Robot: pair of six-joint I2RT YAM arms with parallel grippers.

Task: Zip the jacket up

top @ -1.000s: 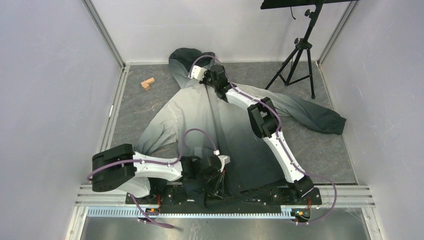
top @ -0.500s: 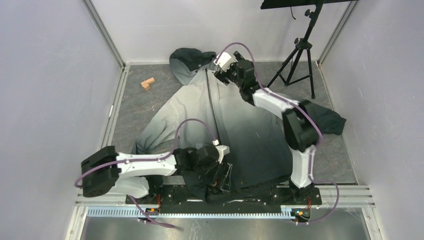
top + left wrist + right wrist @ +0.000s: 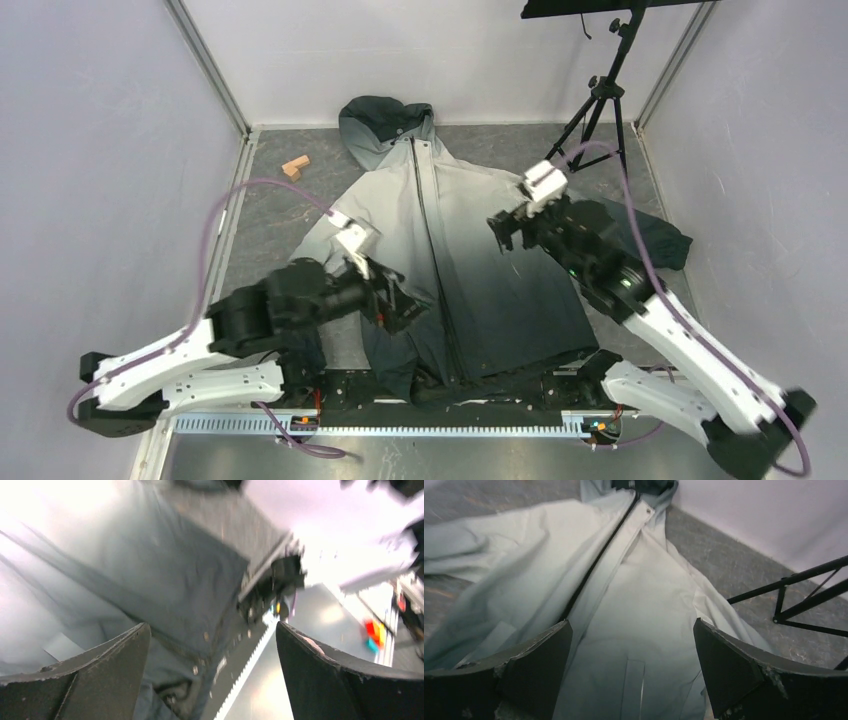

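The jacket [image 3: 480,270] lies flat and face up on the table [image 3: 270,230]. Its hood [image 3: 385,115] is at the far wall and its dark hem is at the near edge, between the 2 arm bases. The dark zip [image 3: 428,230] runs down the centre from collar to hem, and the 2 front panels meet along all of it that shows. The right sleeve [image 3: 650,235] stretches out to the right, with its charcoal cuff near the tripod [image 3: 598,110]. The other sleeve is partly hidden under the left arm.

The left gripper [image 3: 400,305] hangs over the jacket's lower front, just left of the zip. Its wrist view shows the fingers [image 3: 100,675] wide apart with nothing between them, above blurred dark cloth and a ribbed rail [image 3: 240,667].

The right gripper [image 3: 506,230] hangs over the pale chest panel, right of the zip and apart from it. Its fingers [image 3: 744,670] are also spread wide and hold nothing, with pale cloth and the upper zip below them.

2 small wooden blocks sit on the table left of the hood, apart from the jacket.
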